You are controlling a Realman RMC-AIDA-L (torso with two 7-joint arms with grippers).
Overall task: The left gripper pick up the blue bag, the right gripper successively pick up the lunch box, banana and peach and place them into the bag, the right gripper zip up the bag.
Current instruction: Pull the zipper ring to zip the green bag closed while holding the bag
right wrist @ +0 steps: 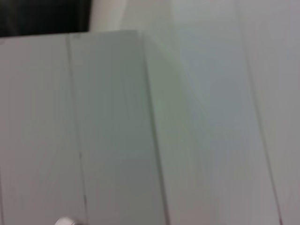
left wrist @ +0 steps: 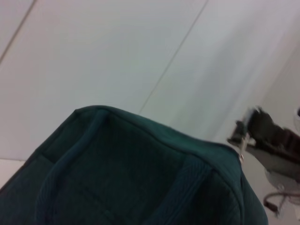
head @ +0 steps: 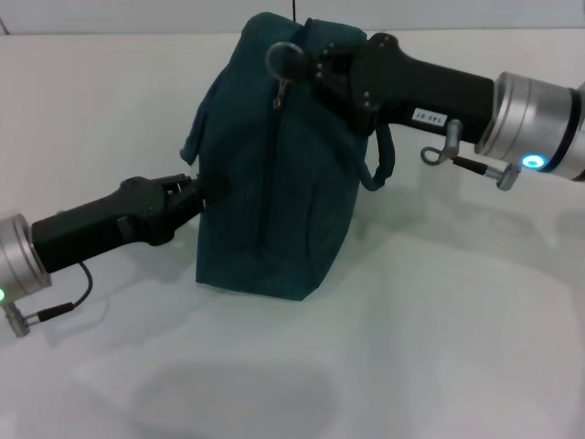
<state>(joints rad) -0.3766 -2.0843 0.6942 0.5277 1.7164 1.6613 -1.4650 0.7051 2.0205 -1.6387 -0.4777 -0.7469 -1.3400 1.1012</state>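
Observation:
The blue bag (head: 274, 183) stands upright on the white table, its zip line running closed down the side that faces me. My left gripper (head: 196, 195) is at the bag's left side, its fingers pinched on the fabric below a hanging handle (head: 196, 137). My right gripper (head: 315, 66) is at the bag's top, shut on the ring zip pull (head: 283, 60), which is lifted. The left wrist view shows the bag's top with its handles (left wrist: 140, 178) and the right gripper (left wrist: 262, 133) beyond. The lunch box, banana and peach are out of view.
The white table (head: 411, 347) spreads around the bag. The bag's other handle (head: 379, 165) hangs under the right arm. The right wrist view shows only pale panels (right wrist: 117, 131).

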